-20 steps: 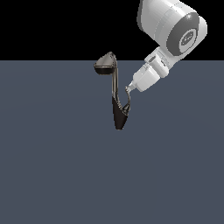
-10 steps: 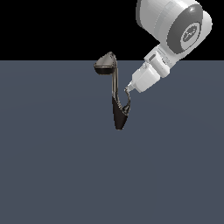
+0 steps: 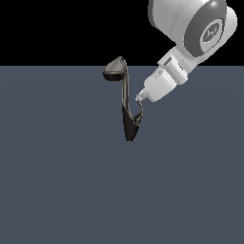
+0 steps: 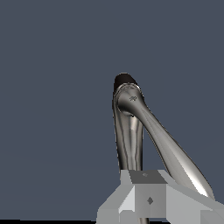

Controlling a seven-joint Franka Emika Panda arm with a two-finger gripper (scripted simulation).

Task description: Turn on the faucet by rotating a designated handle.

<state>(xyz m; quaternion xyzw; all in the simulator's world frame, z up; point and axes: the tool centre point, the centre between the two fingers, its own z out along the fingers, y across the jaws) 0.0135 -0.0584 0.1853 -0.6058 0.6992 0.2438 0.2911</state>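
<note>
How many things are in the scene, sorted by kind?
Faucets: 1, the faucet, with its handle
Robot arms: 1, the arm, its gripper at the handle
Total: 2

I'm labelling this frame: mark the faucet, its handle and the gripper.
faucet (image 3: 125, 93), exterior view, on its upright neck.
handle (image 3: 139, 114), exterior view, on the thin curved lever.
gripper (image 3: 139, 98), exterior view, at its fingertips beside the handle.
</note>
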